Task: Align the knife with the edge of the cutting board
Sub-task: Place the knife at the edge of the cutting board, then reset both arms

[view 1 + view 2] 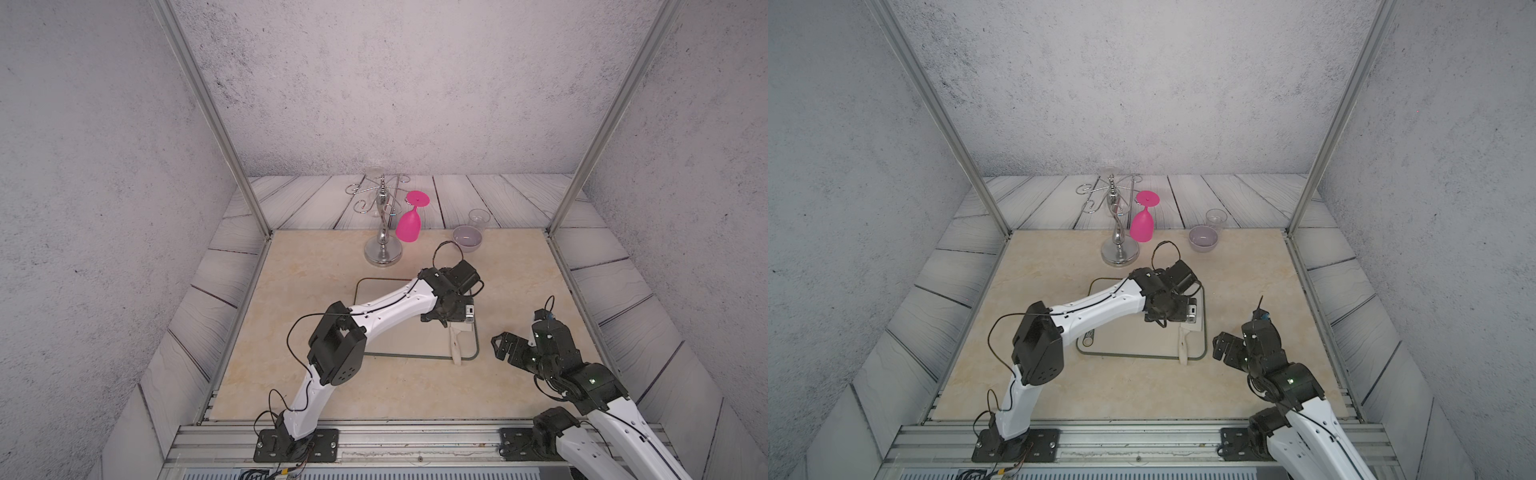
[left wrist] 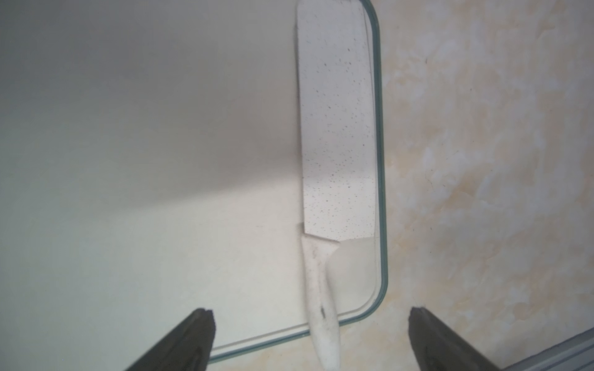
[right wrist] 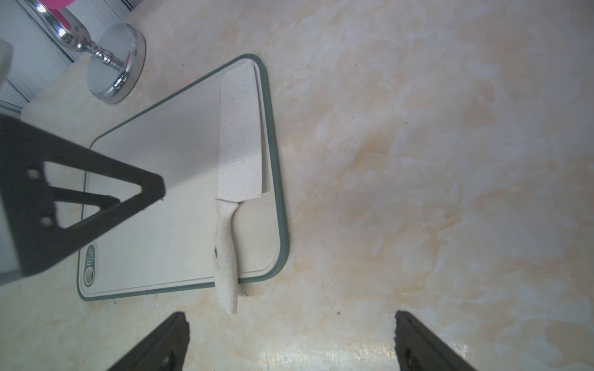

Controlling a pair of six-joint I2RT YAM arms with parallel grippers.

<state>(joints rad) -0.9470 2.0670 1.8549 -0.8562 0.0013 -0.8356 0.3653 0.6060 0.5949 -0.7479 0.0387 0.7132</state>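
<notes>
Marbled surface [image 1: 415, 390] carries cutting board [image 3: 160, 241]; knife [image 2: 334, 176] lies flat along its right edge, handle overhanging near edge. Left fingers [image 2: 189, 340] wide, right fingers [image 3: 160, 343] wide, both empty.

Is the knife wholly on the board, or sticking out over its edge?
Sticking out. The knife lies flat along the cutting board's side, blade on it, but the handle's end reaches past the rim, over the table.
</notes>
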